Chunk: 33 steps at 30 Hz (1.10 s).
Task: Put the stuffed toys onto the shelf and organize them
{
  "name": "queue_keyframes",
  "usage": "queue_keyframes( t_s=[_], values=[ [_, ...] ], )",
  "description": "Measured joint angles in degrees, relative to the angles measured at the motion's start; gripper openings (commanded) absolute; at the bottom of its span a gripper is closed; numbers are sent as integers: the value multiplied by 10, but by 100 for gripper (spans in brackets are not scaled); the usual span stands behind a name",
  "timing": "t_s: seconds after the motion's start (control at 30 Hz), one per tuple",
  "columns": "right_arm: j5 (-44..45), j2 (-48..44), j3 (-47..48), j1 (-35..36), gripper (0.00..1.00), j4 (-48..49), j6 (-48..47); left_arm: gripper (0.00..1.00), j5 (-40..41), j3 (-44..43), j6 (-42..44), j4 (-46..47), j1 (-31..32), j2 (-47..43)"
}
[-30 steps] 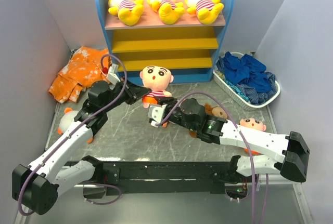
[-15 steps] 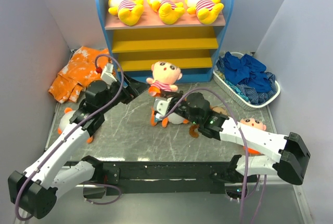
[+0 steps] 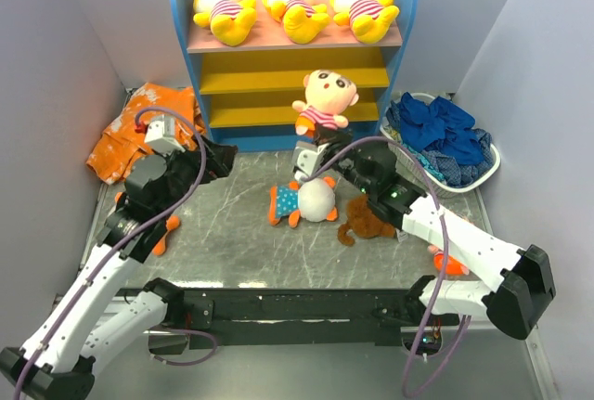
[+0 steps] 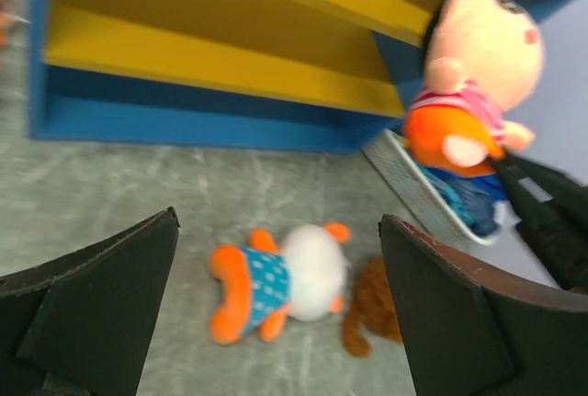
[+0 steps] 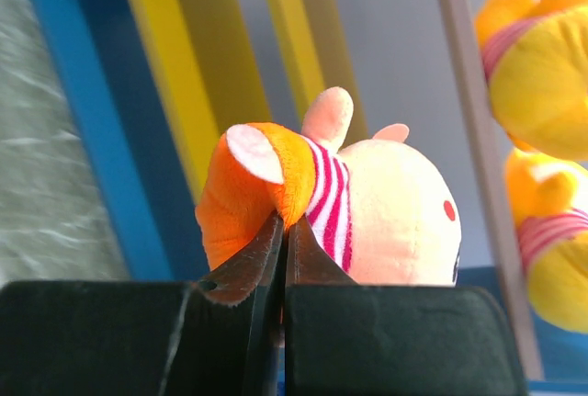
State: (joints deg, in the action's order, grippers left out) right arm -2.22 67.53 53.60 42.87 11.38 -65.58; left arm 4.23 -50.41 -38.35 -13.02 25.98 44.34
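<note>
The shelf (image 3: 293, 47) stands at the back with three yellow stuffed toys (image 3: 292, 6) lying on its pink top board. My right gripper (image 3: 314, 138) is shut on the orange leg of a striped-shirt doll (image 3: 322, 103), holding it upright in front of the yellow lower boards. The right wrist view shows the jaws (image 5: 283, 221) pinching that leg of the doll (image 5: 386, 221). My left gripper (image 3: 218, 157) is open and empty, left of the doll. On the floor lie a dotted-shirt doll (image 3: 302, 201) and a brown monkey (image 3: 365, 219), both visible between the left fingers as the doll (image 4: 276, 281) and the monkey (image 4: 372, 309).
An orange-and-white cloth (image 3: 139, 131) lies at the back left. A white basket (image 3: 492, 163) of dark blue cloths sits to the right of the shelf. Another doll (image 3: 116, 219) lies partly under my left arm, and an orange bit of one (image 3: 444, 261) shows under my right arm.
My left gripper opened, let go of the striped doll and drew back to the left. My right gripper shut on the doll's leg and carried it up toward the shelf.
</note>
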Motion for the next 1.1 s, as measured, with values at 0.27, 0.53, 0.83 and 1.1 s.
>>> queue_keyframes(
  t_s=[0.27, 0.53, 0.83, 1.1],
  values=[
    [-9, 51, 37, -75, 0, 15, -53, 96, 56, 34, 85, -6, 0, -36],
    [-42, 113, 72, -124, 0, 26, -75, 96, 56, 39, 110, -5, 0, -47],
    [-66, 158, 102, -153, 27, 57, -90, 96, 57, 53, 122, 0, 0, -83],
    [-78, 166, 124, -171, 39, 65, -93, 96, 57, 54, 128, 1, 0, -79]
  ],
)
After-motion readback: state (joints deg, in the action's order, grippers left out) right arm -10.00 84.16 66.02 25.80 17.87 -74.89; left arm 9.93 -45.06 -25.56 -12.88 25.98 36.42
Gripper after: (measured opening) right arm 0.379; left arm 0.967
